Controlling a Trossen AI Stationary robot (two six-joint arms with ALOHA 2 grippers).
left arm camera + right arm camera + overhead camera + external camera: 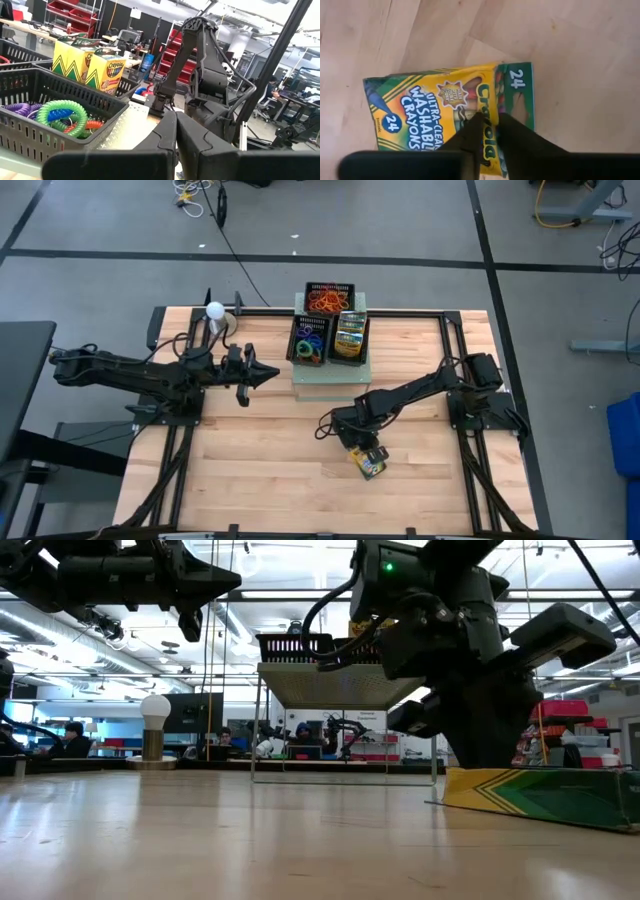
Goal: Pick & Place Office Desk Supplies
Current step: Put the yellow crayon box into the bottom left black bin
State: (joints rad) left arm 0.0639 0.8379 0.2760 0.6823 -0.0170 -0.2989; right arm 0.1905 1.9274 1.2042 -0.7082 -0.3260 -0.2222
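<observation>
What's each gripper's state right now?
Left gripper: shut, empty, raised beside the trays.
Right gripper: over the crayon box on the table; nearly shut.

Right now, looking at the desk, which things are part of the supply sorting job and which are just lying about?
Job:
- yellow-green cardboard crayon box lying flat on the wood, under the right gripper
- three matching upright crayon boxes in a tray
- orange-brown rubber bands
- coiled green and purple loops
- black mesh trays

Lying about:
- white round bulb on a stand
- pale-green perforated box
</observation>
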